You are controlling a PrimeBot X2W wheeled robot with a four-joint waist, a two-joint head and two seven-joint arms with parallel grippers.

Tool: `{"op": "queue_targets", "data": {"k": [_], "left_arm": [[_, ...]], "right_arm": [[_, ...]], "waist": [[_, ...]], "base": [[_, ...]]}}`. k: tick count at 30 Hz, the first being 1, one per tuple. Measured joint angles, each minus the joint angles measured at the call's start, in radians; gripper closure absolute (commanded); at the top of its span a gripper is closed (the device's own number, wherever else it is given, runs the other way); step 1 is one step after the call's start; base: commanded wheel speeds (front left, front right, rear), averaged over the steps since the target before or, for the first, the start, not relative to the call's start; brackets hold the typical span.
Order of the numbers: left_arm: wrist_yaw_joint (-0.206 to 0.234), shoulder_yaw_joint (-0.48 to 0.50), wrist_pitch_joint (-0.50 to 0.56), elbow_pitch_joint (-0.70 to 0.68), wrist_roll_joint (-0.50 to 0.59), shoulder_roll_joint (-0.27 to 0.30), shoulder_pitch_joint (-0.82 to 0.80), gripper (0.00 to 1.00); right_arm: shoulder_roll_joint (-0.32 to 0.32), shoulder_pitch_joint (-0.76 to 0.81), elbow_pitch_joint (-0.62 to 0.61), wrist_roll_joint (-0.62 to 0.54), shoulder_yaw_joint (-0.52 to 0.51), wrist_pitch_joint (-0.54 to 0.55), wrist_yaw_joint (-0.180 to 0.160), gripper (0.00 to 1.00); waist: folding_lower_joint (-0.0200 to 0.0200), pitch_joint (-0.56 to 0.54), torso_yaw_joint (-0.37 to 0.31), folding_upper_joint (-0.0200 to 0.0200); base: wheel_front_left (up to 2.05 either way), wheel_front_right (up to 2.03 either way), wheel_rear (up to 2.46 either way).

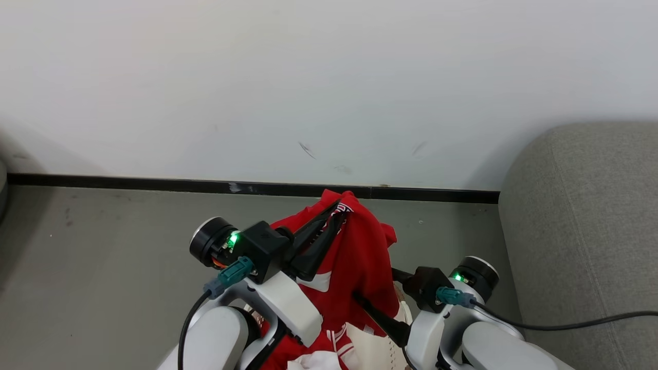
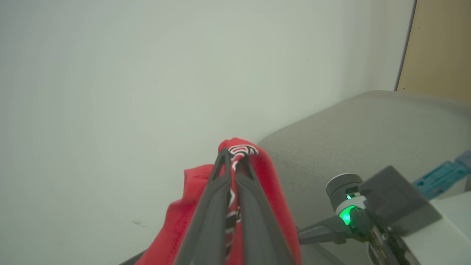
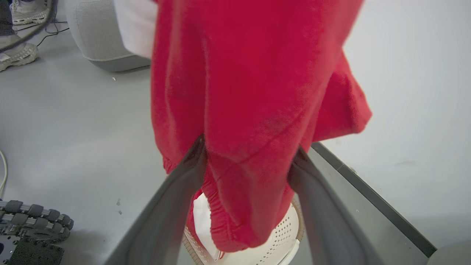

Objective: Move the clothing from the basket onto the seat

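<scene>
2 arms are busy here, but just 1 has a hold. Largest first: the seat point(image 1: 591, 231) fills the 3 o'clock side of the head view, its grey cushion bare. The basket point(image 3: 283, 235) sits on the floor at 6 o'clock in the right wrist view, directly under the hanging cloth, with white fabric lying in it. The clothing point(image 1: 354, 257), 1 red piece, hangs above the basket near the centre of the head view, with its lower folds down by the basket's rim. The left gripper point(image 1: 339, 210) is pinched tight on the top of the garment at its printed lettering. The right gripper point(image 3: 249, 145) stands wide, its 2 fingers either side of the lower cloth without clamping it.

I judge this to be the regrasp step for this piece. The next move calls for closing the right gripper on the lower cloth, with the piece still above the basket. More red and white cloth shows at 6 o'clock, so another trip looks likely.
</scene>
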Motion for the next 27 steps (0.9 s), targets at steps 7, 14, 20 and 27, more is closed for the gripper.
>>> {"op": "queue_targets", "data": {"k": [7,14,20,27], "left_arm": [[0.002,0.004,0.004,-0.007,-0.016,-0.001,0.000,1.00],[0.022,0.032,0.012,-0.001,-0.037,-0.002,0.035,1.00],[0.034,0.055,0.013,0.017,-0.050,0.005,0.062,1.00],[0.042,0.067,-0.002,0.037,-0.059,0.008,0.104,0.53]], "right_arm": [[0.026,-0.035,0.049,0.002,0.045,-0.001,0.000,1.00],[0.022,-0.039,0.065,0.036,0.046,-0.002,0.000,1.00],[-0.016,-0.035,0.051,0.076,-0.012,-0.003,0.000,1.00],[-0.038,-0.016,-0.029,0.134,-0.146,-0.004,0.000,1.00]], "waist": [[0.0000,0.004,0.006,0.0000],[0.0000,0.008,-0.003,0.0000],[0.0000,0.009,-0.017,0.0000],[0.0000,0.007,-0.043,0.0000]], "base": [[0.00,0.00,0.00],[0.00,0.00,0.00],[0.00,0.00,0.00],[0.00,0.00,0.00]]}}
